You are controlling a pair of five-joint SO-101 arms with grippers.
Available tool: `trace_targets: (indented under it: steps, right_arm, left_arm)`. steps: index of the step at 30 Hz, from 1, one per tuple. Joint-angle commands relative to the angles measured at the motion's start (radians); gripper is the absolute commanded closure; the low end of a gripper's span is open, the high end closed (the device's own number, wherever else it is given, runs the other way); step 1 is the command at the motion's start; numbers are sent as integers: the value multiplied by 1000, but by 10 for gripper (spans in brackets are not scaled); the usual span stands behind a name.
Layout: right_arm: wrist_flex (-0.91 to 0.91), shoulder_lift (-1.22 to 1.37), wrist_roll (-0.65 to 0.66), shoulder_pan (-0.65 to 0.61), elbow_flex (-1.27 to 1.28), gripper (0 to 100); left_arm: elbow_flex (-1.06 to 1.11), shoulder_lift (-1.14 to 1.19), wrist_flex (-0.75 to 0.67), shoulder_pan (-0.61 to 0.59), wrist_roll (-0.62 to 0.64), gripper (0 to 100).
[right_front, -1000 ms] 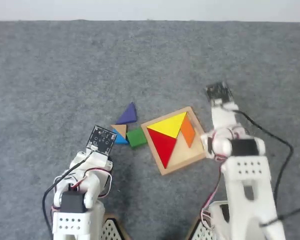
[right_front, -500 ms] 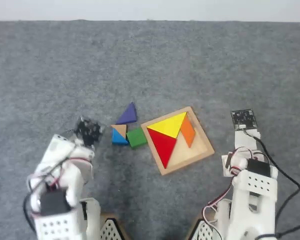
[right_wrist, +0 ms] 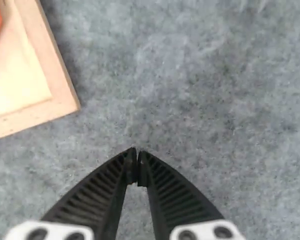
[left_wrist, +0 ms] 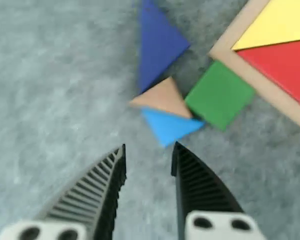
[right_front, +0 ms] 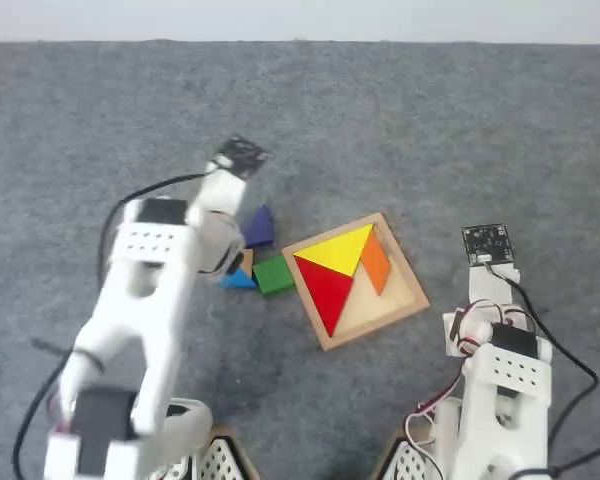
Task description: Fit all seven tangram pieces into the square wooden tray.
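Observation:
The square wooden tray (right_front: 405, 305) holds a yellow triangle (right_front: 337, 252), a red triangle (right_front: 326, 288) and an orange piece (right_front: 376, 264). Left of it on the carpet lie a purple triangle (right_front: 257, 228), a green square (right_front: 273, 275), a tan triangle (left_wrist: 162, 97) and a light blue triangle (left_wrist: 170, 127), all close together. My left gripper (left_wrist: 147, 151) hangs open just short of the light blue triangle, holding nothing. The left arm (right_front: 155, 250) stretches over these pieces. My right gripper (right_wrist: 136, 154) is shut and empty above bare carpet, off the tray's corner (right_wrist: 65, 102).
Grey carpet (right_front: 430, 130) covers the whole table, with free room beyond and to both sides of the tray. The right arm (right_front: 495, 335) stands folded back at the front right. Part of the tray's floor (right_front: 380, 305) is bare wood.
The left arm has swung out from its folded pose to above the loose pieces. The right arm drew back from the tray a second ago and has kept still since.

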Motion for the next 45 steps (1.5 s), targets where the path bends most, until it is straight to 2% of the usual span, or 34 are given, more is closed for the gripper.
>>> trace_targets:
  steps: [1,4,11,19,24,32,39,45]
  right_arm:
    - [-16,-27,9,13,-6,990]
    - [-16,-27,9,13,-6,990]
    - [-18,-27,9,12,-5,990]
    - [-18,-25,9,12,-5,990]
    - [-18,-25,9,12,-5,990]
    - [-18,-25,9,12,-5,990]
    - [-31,-21,9,12,-5,990]
    - [-31,-21,9,13,-5,989]
  left_arm:
    - [-58,132,-133,52,41,848]
    - [-61,218,-206,51,46,846]
    - [-84,376,-272,46,40,758]
    - [-213,477,-169,43,18,758]
    - [-298,560,-66,-43,11,765]
    - [-294,437,-12,-147,-77,794]
    - [-205,284,-3,-153,-103,855]
    - [-139,203,-6,-175,-130,816]
